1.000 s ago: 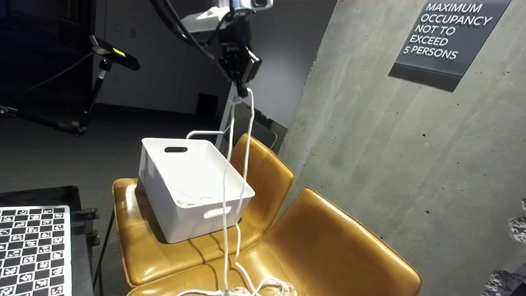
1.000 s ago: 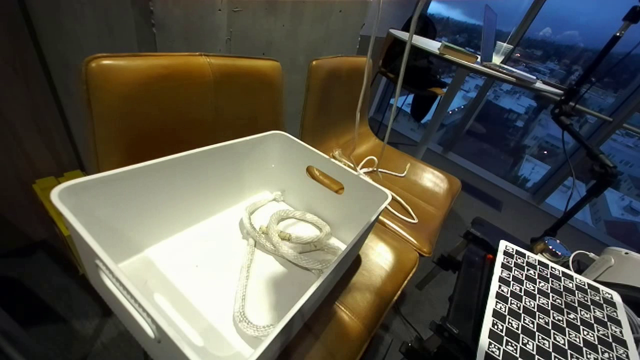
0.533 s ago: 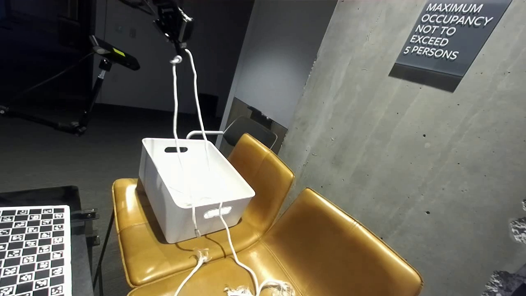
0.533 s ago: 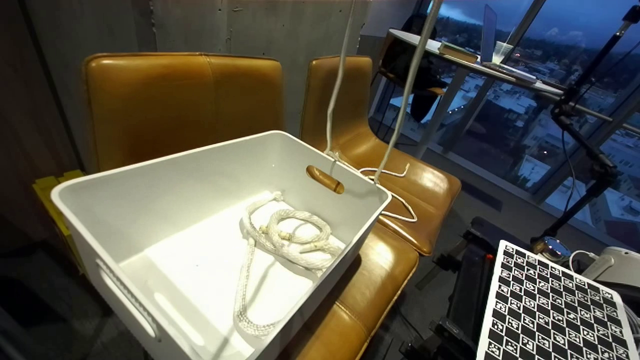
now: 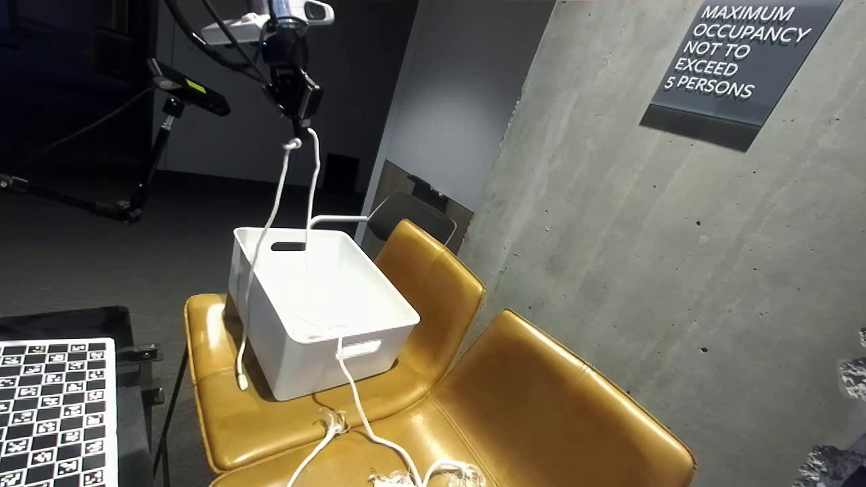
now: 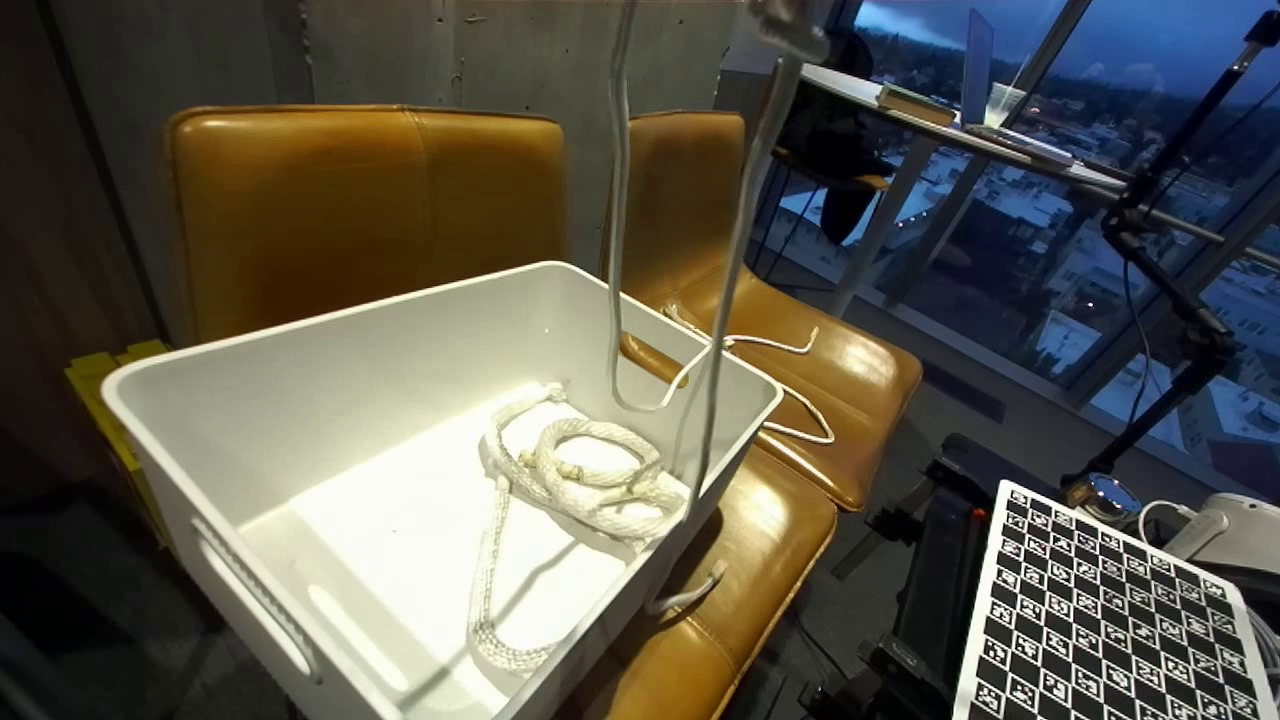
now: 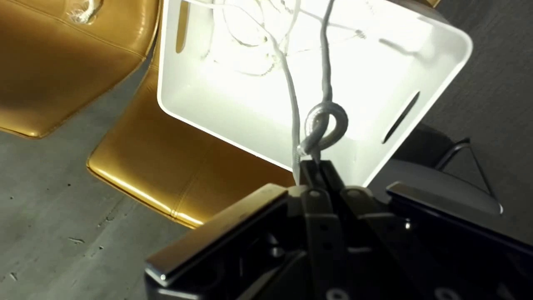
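1. Clearly, the gripper [image 7: 318,168] has its jaws drawn nearly together, pinching a white rope [image 7: 326,71]; a loop [image 7: 342,118] of it curls just beyond the fingertips [image 7: 309,174].
2. Two strands [image 6: 738,230] hang from the grip: one dips into a white bin [image 5: 318,372] and back out over its rim, the other drops outside, along its side.
3. Inside the bin lies a coiled rope [image 6: 600,518].
4. The bin stands on a tan chair [image 5: 223,412]; rope with frayed ends [image 5: 463,475] lies on a second chair [image 5: 561,392] beside it.
5. Behind both rises a concrete wall [image 5: 643,257] bearing an occupancy sign [image 5: 737,54].
6. Farthest, in an exterior view, a table [image 6: 845,86] with a laptop [image 6: 978,65] stands by a window [image 6: 1020,260].
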Available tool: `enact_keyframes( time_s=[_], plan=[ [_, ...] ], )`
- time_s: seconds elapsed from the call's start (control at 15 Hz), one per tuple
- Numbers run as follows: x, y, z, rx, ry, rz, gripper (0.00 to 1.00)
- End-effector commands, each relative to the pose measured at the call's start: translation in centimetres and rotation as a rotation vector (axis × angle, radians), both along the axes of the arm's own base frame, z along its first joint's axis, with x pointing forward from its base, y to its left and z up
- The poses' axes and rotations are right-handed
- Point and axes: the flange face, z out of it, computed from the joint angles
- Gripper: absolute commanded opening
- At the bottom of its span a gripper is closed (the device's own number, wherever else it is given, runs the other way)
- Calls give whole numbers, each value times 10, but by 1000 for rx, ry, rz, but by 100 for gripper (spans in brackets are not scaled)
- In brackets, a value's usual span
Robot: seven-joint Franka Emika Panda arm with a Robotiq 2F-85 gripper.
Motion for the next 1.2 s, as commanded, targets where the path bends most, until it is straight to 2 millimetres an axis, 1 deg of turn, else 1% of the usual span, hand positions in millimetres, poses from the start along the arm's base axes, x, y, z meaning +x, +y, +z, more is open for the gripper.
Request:
enact_keyframes(
  time_s=[0.0, 0.2, 0.4, 0.53, 0.6, 0.67, 0.73, 0.87, 1.0, 1.13],
  plan=[
    [47, -28, -6, 2, 7, -63, 1],
    [77, -49, -12, 16, 15, -111, 1],
    [99, -61, -19, 18, 17, -141, 1],
    [110, -54, -1, 27, 0, -149, 1],
    [113, -47, 18, 39, -16, -148, 1],
    [114, -37, 44, 55, -39, -144, 1],
    [113, -30, 64, 65, -60, -141, 1],
    [109, -18, 110, 90, -112, -133, 1],
    [104, -12, 159, 113, -160, -128, 1],
    [96, -12, 201, 136, -199, -132, 1]
  ],
)
